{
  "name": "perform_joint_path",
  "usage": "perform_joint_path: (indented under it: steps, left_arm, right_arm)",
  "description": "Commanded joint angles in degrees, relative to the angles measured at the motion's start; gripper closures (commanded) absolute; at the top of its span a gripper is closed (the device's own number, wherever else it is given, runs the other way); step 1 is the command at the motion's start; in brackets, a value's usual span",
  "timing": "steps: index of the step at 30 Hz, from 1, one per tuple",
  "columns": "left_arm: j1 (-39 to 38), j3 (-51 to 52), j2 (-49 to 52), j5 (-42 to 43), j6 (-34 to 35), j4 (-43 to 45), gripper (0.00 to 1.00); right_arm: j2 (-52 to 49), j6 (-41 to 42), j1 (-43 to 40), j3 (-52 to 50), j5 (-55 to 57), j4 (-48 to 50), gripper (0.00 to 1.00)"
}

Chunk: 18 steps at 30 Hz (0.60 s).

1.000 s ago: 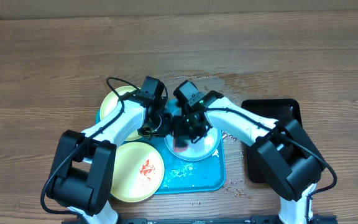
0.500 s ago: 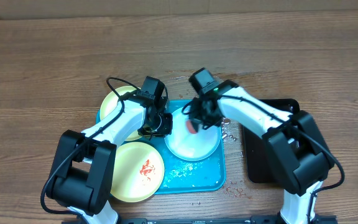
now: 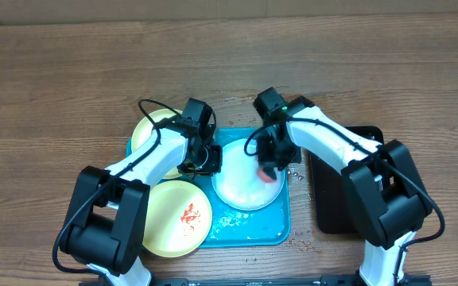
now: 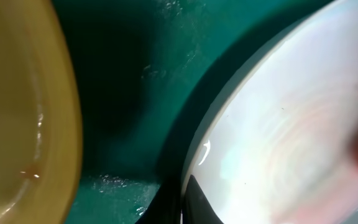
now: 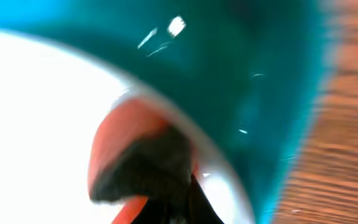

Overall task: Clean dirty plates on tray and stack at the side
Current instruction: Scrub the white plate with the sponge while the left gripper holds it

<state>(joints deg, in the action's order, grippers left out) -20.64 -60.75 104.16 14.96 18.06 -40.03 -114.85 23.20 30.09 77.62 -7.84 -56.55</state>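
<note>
Plates (image 3: pixel 165 230) crowd tray (image 3: pixel 261 226) (two overhanging).

The table (image 3: pixel 54 79) is grained wood, matt; the tray (image 3: pixel 253 226) looks like glossy plastic — wet, with bright glints. The white plate (image 3: pixel 241 181) is smooth and shiny; the yellow plates (image 3: pixel 173 218) likewise glossy; the red pad (image 5: pixel 123 140) — blurred — looks soft.
</note>
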Motion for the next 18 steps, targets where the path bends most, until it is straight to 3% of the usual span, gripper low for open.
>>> perform_joint_path:
  steps: [1, 7, 18]
  left_arm:
    - [-0.2, -0.4, 1.0, -0.5, 0.0, 0.0, 0.96]
    - [-0.2, -0.4, 1.0, -0.5, 0.1, 0.0, 0.96]
    - [-0.2, -0.4, 1.0, -0.5, 0.4, 0.4, 0.95]
  right_arm:
    - [-1.1, -14.8, 4.6, -1.4, -16.0, -0.6, 0.96]
    - [-1.1, -13.9, 6.3, -1.4, -21.5, 2.3, 0.96]
    - [3.1, -5.3, 3.9, -1.2, -2.6, 1.2, 0.96]
